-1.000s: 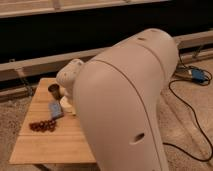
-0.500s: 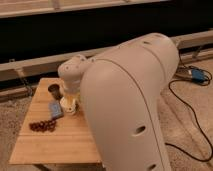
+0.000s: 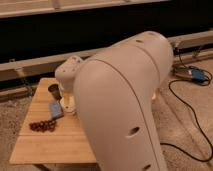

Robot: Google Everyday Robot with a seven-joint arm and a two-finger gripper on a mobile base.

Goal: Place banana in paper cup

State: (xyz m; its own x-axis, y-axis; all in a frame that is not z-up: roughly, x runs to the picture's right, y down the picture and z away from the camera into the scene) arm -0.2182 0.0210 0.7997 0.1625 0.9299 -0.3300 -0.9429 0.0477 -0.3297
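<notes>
The paper cup [image 3: 69,105] stood on the wooden table [image 3: 50,145], only its pale lower part visible below my wrist; its contents could not be seen. The banana was hidden from view, and I could not tell where it lay. My hand [image 3: 68,98] was over the cup, behind my arm [image 3: 120,105], its fingers closed. A dark grey cup [image 3: 53,90] stood just left, a blue object [image 3: 55,109] beside it, and a dark red cluster [image 3: 42,125] nearer the table's front edge.
</notes>
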